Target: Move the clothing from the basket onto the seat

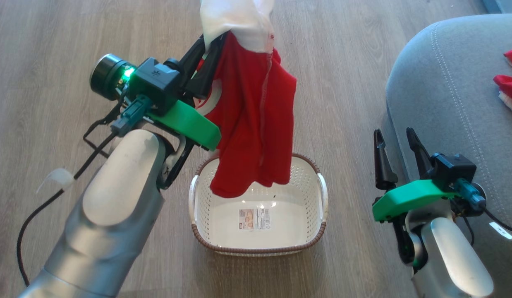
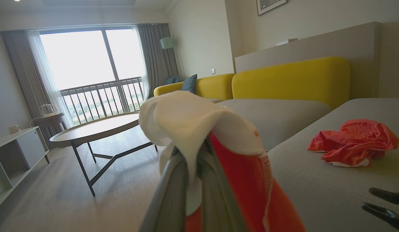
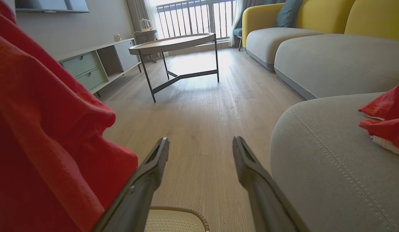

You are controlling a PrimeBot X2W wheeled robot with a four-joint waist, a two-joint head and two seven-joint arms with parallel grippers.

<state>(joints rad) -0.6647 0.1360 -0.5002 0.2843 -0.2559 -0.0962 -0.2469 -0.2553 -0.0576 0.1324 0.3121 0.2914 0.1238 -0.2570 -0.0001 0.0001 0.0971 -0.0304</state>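
Red garment (image 1: 252, 116), white band uppermost, hangs with its long axis vertical from the left gripper (image 1: 212, 45), fingers clamped tight on its top. Its hem dangles over the basket (image 1: 320, 194), label sticker (image 1: 254, 219) showing on the basket floor. Left forearm (image 1: 115, 198) slants up from lower left. Right gripper (image 1: 394, 138) points fingers-up, spread wide, holding nothing, just beside the grey seat (image 1: 446, 91). Another red garment (image 1: 508, 87) lies crumpled there. Wood-look floor (image 1: 53, 62); coffee table (image 3: 173, 42) and yellow-backed sofa (image 3: 373, 16) beyond.

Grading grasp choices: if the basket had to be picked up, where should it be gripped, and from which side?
Its right handle, from above: the basket stands upright on the floor, that handle juts out, and the open right gripper is nearest.
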